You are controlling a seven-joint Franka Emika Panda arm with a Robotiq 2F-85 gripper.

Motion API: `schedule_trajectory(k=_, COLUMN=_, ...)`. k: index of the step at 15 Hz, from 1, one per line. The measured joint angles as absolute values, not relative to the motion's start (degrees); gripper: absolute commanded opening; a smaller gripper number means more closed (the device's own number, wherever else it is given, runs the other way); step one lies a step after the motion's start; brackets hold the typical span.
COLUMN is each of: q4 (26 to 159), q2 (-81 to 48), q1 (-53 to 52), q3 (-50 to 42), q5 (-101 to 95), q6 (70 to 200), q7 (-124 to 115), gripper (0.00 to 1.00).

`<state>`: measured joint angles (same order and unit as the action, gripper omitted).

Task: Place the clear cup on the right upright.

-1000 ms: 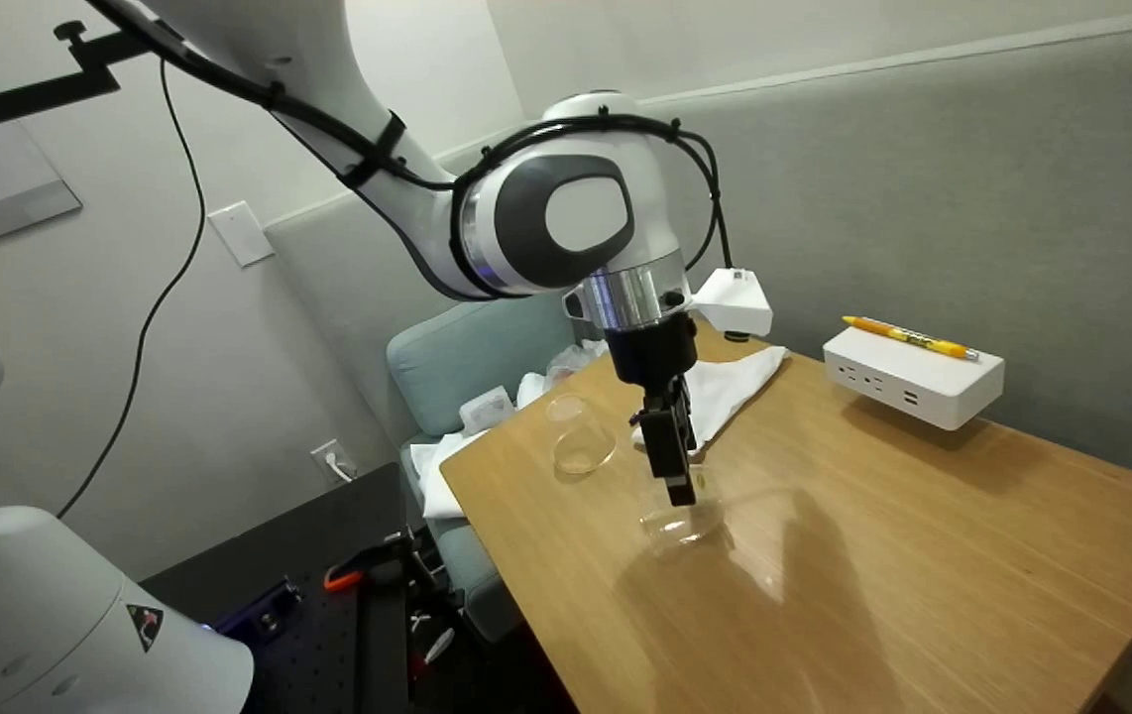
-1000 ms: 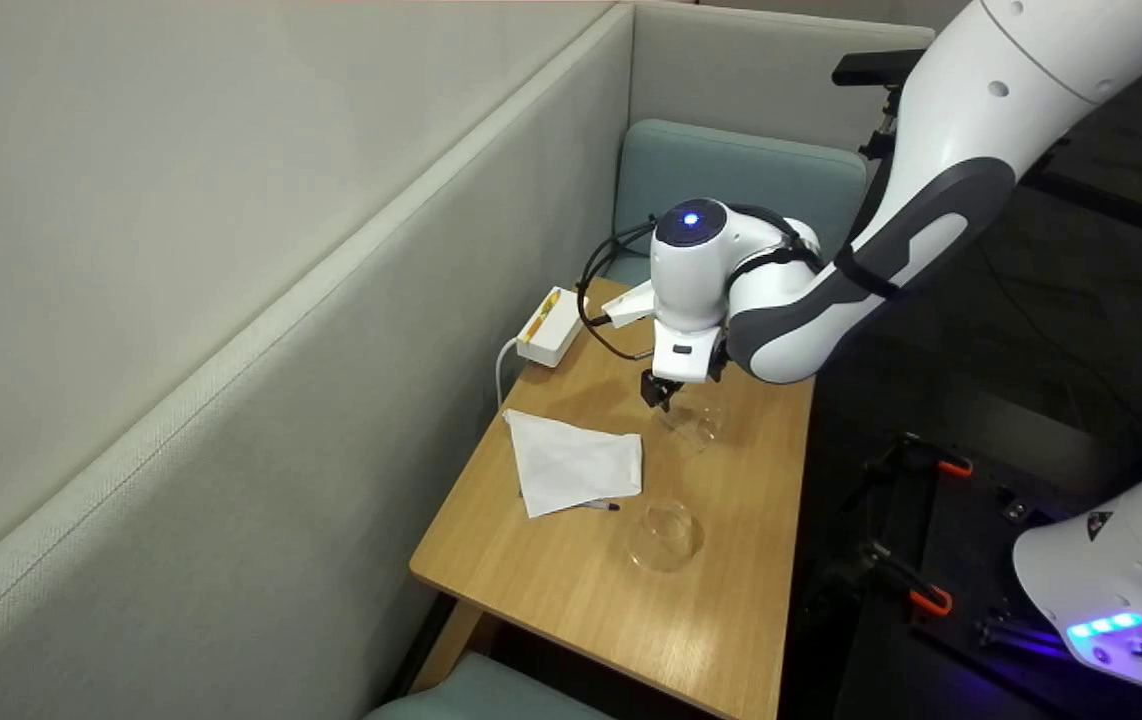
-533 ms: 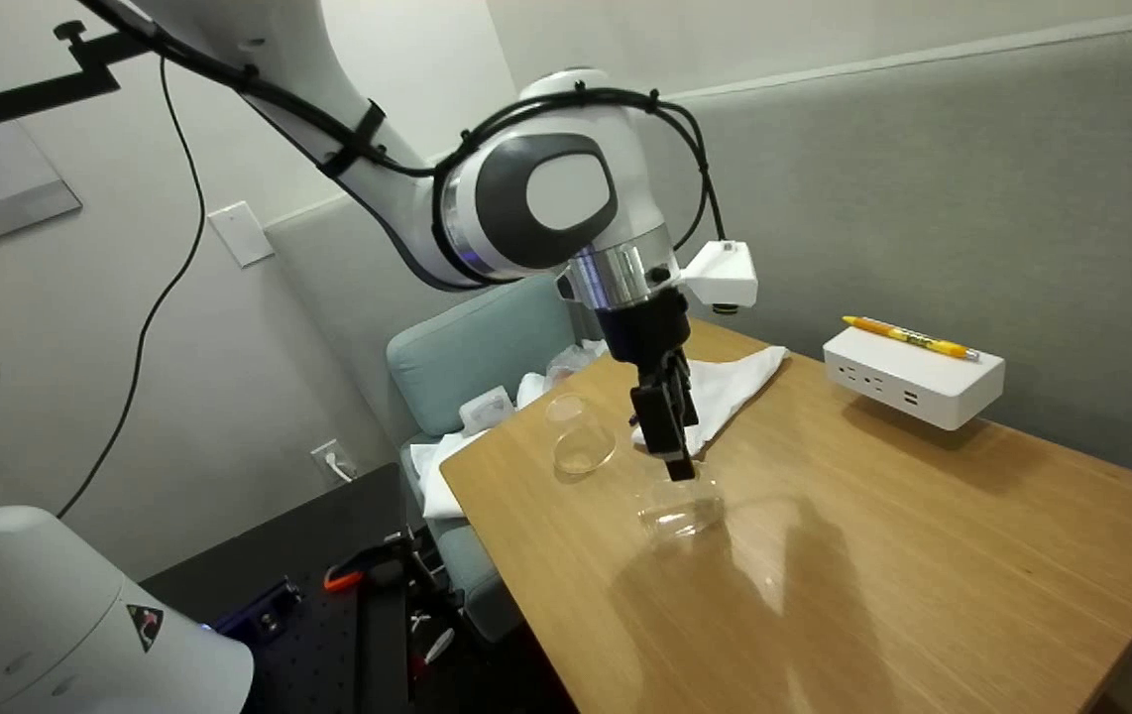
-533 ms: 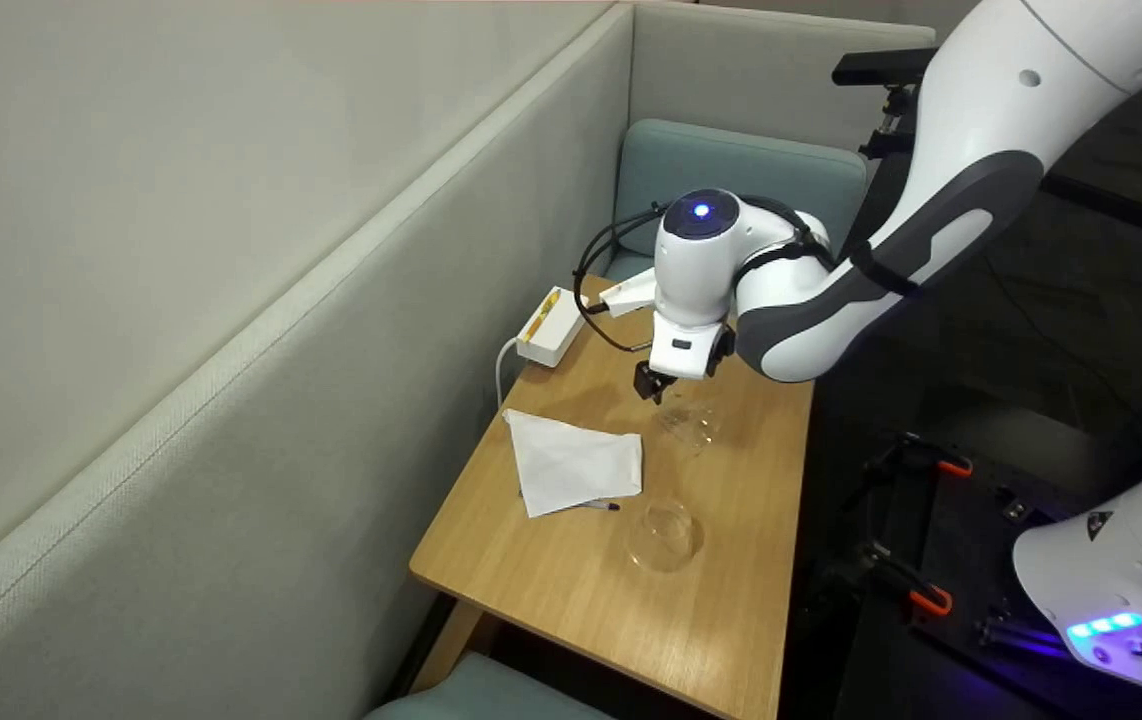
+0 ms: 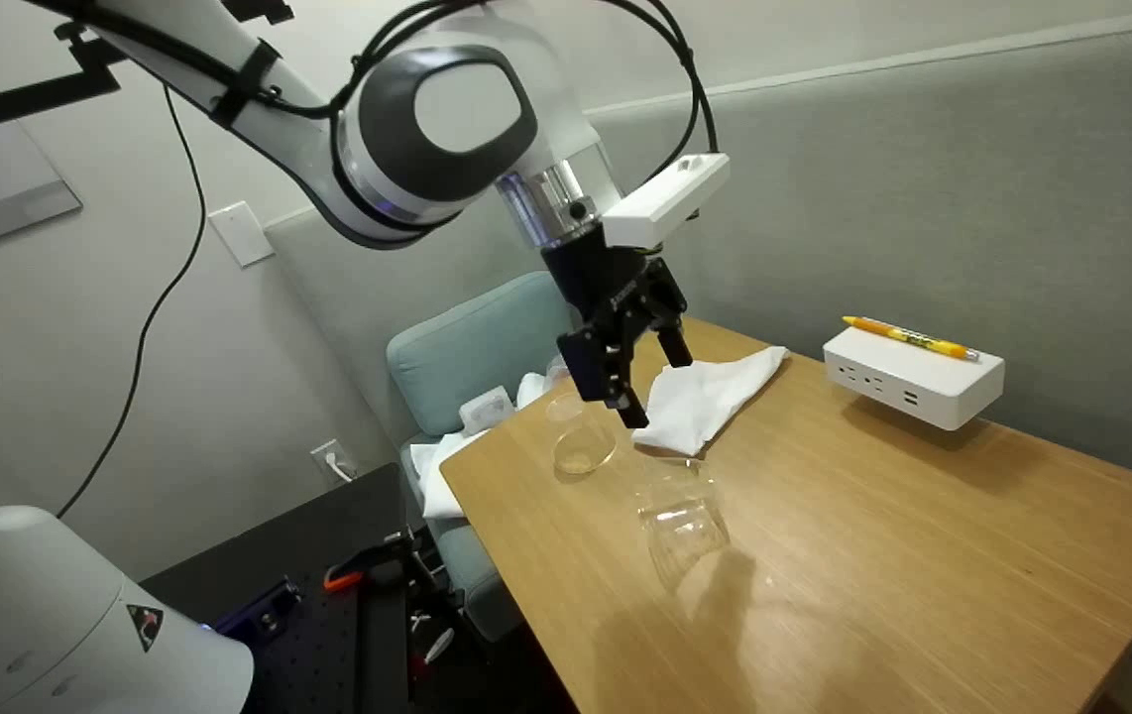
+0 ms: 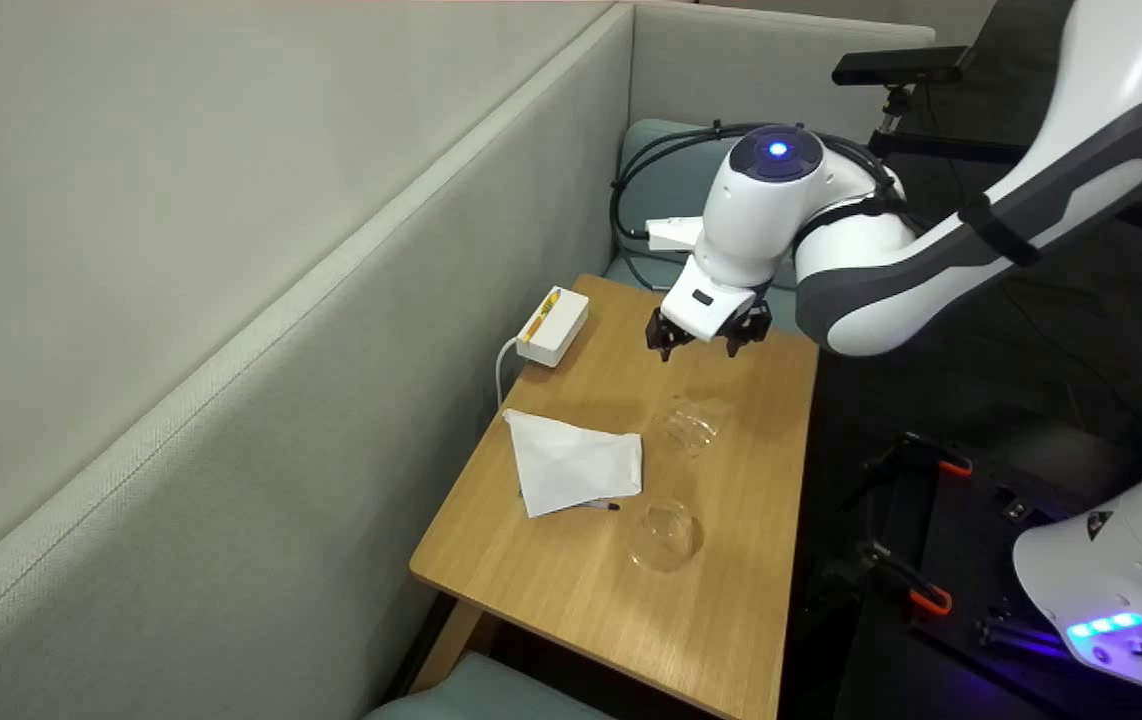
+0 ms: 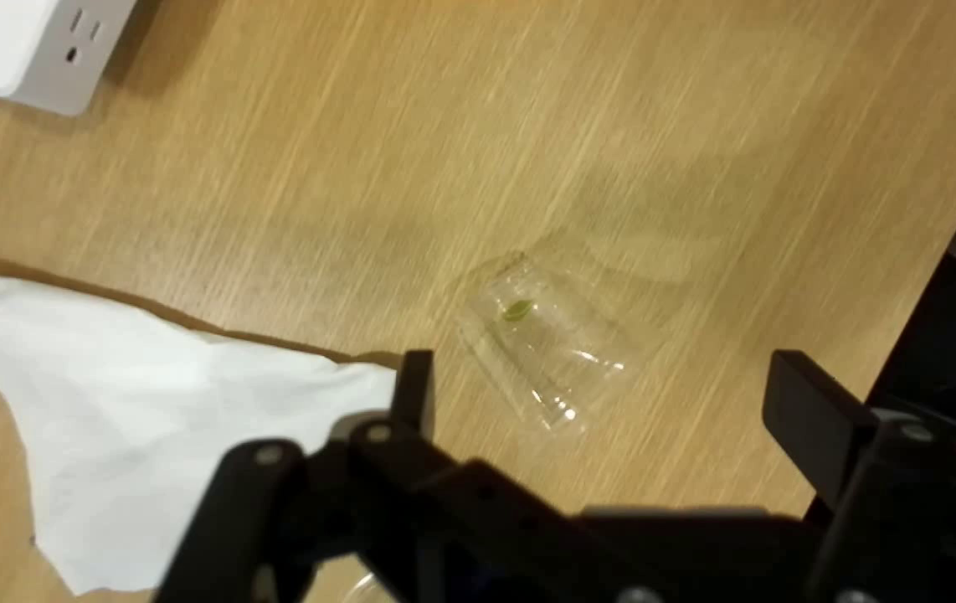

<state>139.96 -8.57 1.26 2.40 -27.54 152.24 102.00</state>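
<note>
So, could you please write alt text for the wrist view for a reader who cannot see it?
A clear cup with a green mark lies on its side on a wooden table, seen between the black fingers of the open gripper. A white cloth lies at lower left, and part of a white box with an outlet shows at upper left.

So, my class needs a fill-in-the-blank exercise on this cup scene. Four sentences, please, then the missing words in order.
1. In the wrist view, the clear cup is not standing; it lies on its ____.
2. The leaf-shaped mark on that cup is ____ in colour.
3. Holding nothing, the gripper is ____, not shut.
4. Besides that cup, exactly ____ other cup rests on the table.

Missing words: side; green; open; one.
</note>
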Motion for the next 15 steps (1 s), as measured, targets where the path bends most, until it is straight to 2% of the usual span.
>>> schedule_trajectory(k=8, q4=148.7, q2=1.2, q1=0.0, q3=1.6, q5=-46.9, q6=155.0, q7=65.2, gripper=1.0)
schedule_trajectory(k=15, q4=152.0, q2=-0.7, q1=0.2, q3=1.8, q5=-74.7, q6=164.7, q7=31.3, gripper=1.0)
